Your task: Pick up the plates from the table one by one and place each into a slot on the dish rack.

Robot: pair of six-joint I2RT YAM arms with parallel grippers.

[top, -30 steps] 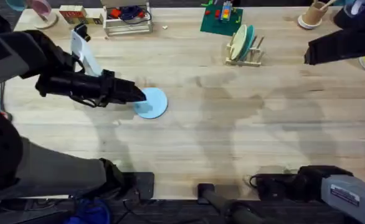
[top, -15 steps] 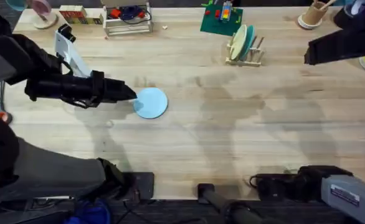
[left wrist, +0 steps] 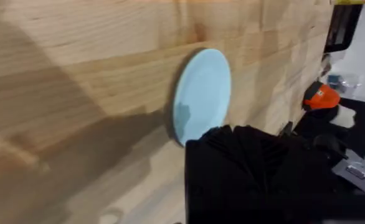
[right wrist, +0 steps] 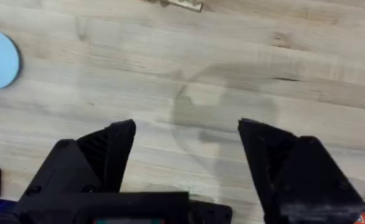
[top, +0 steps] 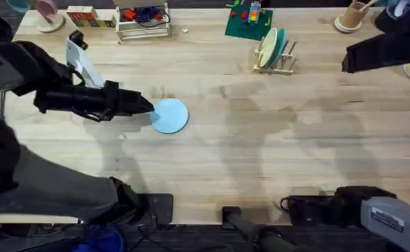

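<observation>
Left gripper (top: 147, 106) is low over the table (top: 261, 154), with its tip at the left edge of the light blue plate (top: 169, 115). Its fingers are closed. The plate lies flat on the wood, left of the middle, directly in front of this gripper along the line of the arm. So the left arm is clearly the nearer one. The right gripper (right wrist: 185, 146) hangs high at the far right with its fingers wide apart and nothing between them. The dish rack (top: 275, 61) stands far back and to the right of the plate, well apart, already with a cream plate (top: 267, 47) and a teal plate (top: 280, 42) in it. I think the plate must travel right and away.
</observation>
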